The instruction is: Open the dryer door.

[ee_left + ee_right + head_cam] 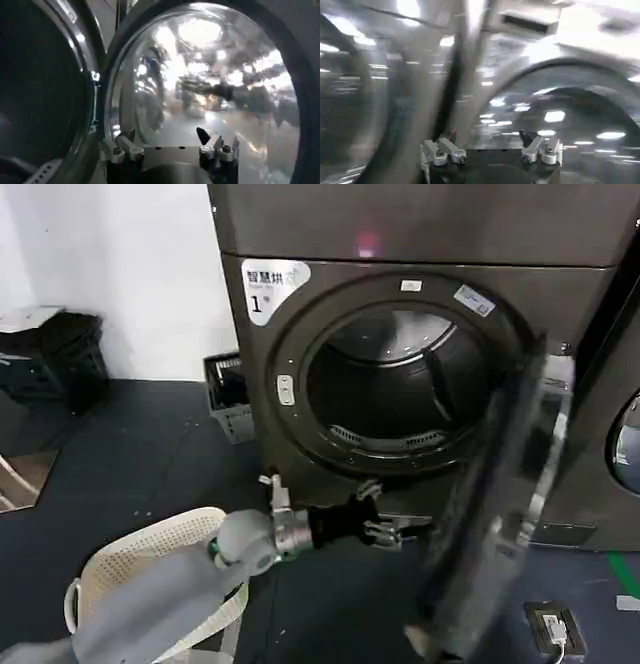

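Observation:
The dryer [420,244] is bronze-grey with a white "1" sticker [272,284], and its round drum opening [400,384] is uncovered. The dryer door [500,484] stands swung out to the right, seen nearly edge-on and blurred. My left gripper [385,514] reaches in low, just below the opening and left of the door, open and holding nothing. In the left wrist view the left gripper [167,137] faces the door's domed inner glass [210,75], with the dark drum [40,90] beside it. My right gripper [487,137] is open in front of blurred shiny metal with a curved ring [570,75].
A white mesh laundry basket [150,564] sits on the floor by my left arm. A dark crate [228,399] stands left of the dryer. The neighbouring machine [620,434] is at the right edge. A small box with a cable [555,624] lies on the floor.

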You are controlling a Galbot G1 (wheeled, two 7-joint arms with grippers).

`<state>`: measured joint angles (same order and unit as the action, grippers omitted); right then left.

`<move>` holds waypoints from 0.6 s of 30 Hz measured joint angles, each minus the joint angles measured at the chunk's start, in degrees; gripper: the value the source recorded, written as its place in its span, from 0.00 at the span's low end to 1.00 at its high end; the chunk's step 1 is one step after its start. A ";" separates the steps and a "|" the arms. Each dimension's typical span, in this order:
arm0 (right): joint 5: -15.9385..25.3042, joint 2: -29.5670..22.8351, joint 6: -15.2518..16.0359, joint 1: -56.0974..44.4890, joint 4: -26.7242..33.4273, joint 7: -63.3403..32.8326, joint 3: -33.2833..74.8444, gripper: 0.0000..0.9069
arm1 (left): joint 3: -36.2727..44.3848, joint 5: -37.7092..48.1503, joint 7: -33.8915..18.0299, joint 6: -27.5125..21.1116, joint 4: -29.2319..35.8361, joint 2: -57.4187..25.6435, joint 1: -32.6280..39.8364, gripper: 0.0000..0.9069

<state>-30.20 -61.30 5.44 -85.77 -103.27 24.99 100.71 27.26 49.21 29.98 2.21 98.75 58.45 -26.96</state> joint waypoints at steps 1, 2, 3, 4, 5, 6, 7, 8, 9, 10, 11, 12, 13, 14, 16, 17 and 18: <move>0.60 0.04 0.55 -0.19 0.02 -0.85 1.28 1.00 | 0.58 -0.41 -0.25 0.06 0.12 0.52 0.43 1.00; 1.32 0.05 1.10 -0.36 0.02 -1.75 2.43 1.00 | 1.14 -0.82 -0.64 0.15 0.16 0.97 0.78 1.00; 1.91 0.02 2.22 -0.52 -0.07 -3.03 3.54 1.00 | 1.63 -0.99 -1.12 0.19 0.16 1.42 1.16 1.00; 2.12 -0.07 3.39 -0.60 -0.39 -4.73 4.55 1.00 | 2.05 -1.01 -1.63 0.18 0.16 1.88 1.40 1.00; 2.02 -0.07 4.36 -0.51 -0.76 -6.30 5.46 1.00 | 2.39 -1.02 -2.09 0.18 0.09 2.23 1.67 1.00; 1.55 -0.06 5.18 -0.44 -1.09 -7.51 6.26 1.00 | 2.86 -1.03 -2.64 0.18 -0.16 2.73 2.18 1.00; 1.07 -0.05 6.48 -0.57 -1.50 -8.12 6.95 1.00 | 3.33 -1.09 -3.02 0.17 -0.35 3.40 2.65 1.00; 0.58 -0.02 7.94 -0.76 -2.01 -8.61 7.66 1.00 | 3.74 -1.29 -3.34 0.17 -0.49 3.99 2.99 1.00; 0.57 0.12 9.22 -0.93 -2.66 -9.26 8.50 1.00 | 4.18 -1.39 -3.59 0.17 -0.61 4.55 3.39 1.00; 0.76 0.28 9.94 -1.07 -3.20 -9.63 9.14 1.00 | 4.57 -1.39 -3.89 0.17 -0.72 5.17 3.83 1.00; 1.12 0.51 10.11 -1.17 -3.76 -9.87 9.87 1.00 | 5.02 -1.47 -4.22 0.18 -0.93 5.69 4.37 1.00; 1.43 0.62 10.20 -1.24 -4.09 -10.00 10.47 1.00 | 5.50 -1.58 -4.42 0.19 -1.17 6.26 4.75 1.00; 1.80 0.69 10.38 -1.35 -4.34 -10.18 11.12 1.00 | 5.90 -1.71 -4.69 0.21 -1.28 6.73 5.07 1.00; 2.33 0.77 10.46 -1.37 -4.48 -10.25 11.89 1.00 | 6.32 -1.78 -5.15 0.21 -1.33 7.17 5.56 1.00; 3.33 0.97 10.20 -1.42 -4.35 -10.41 13.50 1.00 | 7.14 -1.99 -5.93 0.18 -1.41 8.08 6.46 1.00; 3.83 1.05 10.20 -1.43 -4.16 -10.61 14.07 1.00 | 7.63 -2.69 -6.14 0.14 -1.60 8.66 6.88 1.00; 4.31 1.12 10.23 -1.45 -4.00 -11.04 14.64 1.00 | 8.06 -3.53 -6.45 0.23 -1.93 9.17 7.37 1.00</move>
<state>-25.89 -60.17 15.67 -87.21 -107.26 13.95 115.35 35.32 45.68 23.53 2.45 96.82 67.63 -19.59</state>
